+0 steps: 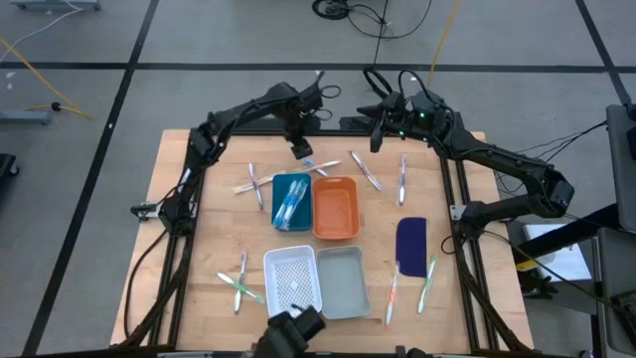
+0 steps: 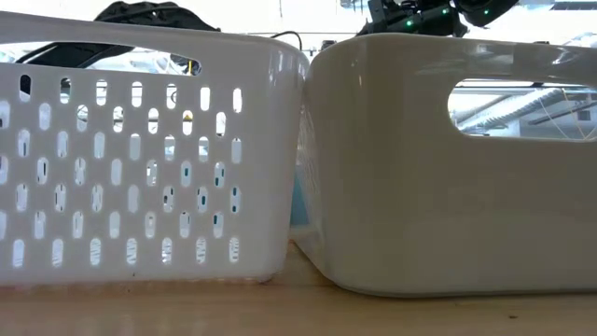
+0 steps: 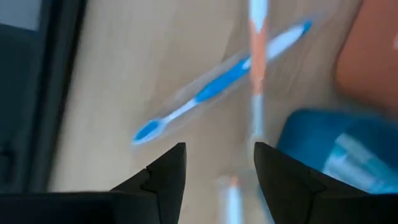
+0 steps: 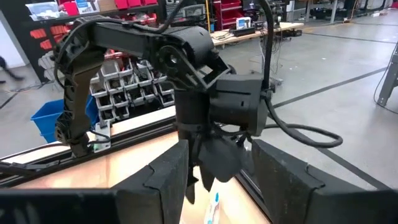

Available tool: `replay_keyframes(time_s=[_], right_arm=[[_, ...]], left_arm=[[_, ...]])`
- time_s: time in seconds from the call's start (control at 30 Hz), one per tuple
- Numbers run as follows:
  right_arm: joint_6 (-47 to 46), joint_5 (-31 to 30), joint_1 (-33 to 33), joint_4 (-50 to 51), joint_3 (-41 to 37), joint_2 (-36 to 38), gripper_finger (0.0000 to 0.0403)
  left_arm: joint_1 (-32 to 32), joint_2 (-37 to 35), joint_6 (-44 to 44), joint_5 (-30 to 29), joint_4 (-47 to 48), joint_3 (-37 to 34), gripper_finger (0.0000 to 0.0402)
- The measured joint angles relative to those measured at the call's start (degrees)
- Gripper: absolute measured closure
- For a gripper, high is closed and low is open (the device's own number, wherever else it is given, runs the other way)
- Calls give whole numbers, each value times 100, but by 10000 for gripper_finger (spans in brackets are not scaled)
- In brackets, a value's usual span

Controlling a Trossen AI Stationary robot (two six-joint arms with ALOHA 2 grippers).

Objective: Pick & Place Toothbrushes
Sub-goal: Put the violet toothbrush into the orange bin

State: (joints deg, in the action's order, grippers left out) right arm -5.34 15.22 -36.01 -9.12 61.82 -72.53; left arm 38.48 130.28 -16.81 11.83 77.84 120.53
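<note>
My left gripper (image 1: 303,150) hangs open over the far middle of the table, fingers pointing down, nothing between them (image 3: 217,149). Just below it a blue toothbrush (image 3: 217,87) and an orange toothbrush (image 3: 256,62) lie crossed on the wood (image 1: 320,164), beside the blue tray (image 1: 291,202), which holds a few toothbrushes. More toothbrushes lie loose at the left (image 1: 254,184), far right (image 1: 402,179), near left (image 1: 238,281) and near right (image 1: 427,283). My right gripper (image 1: 379,127) waits open and level above the far edge (image 4: 217,149), facing the left arm.
An orange tray (image 1: 335,207) stands beside the blue one. A white perforated basket (image 1: 293,278) and a grey tray (image 1: 343,281) sit near the front edge and fill the low view. A dark blue flat oblong (image 1: 410,244) lies at the right.
</note>
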Motion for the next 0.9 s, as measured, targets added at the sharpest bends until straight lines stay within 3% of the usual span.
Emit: replay_keyframes(time_s=[0.1, 0.3, 0.43, 0.9], right_arm=[[-18, 2, 0, 55, 0, 0, 234], [-236, 7, 0, 87, 0, -2, 234], [-249, 14, 0, 85, 0, -2, 234], [-107, 326, -2, 78, 0, -2, 234]], left_arm=[[-87, 0, 947, 295, -322, 0, 211], [48, 0, 3477, 1710, -1817, 0, 211], [195, -2, 4942, 1735, -2480, -2, 211], [278, -8, 7048, 1314, -2634, -62, 211]])
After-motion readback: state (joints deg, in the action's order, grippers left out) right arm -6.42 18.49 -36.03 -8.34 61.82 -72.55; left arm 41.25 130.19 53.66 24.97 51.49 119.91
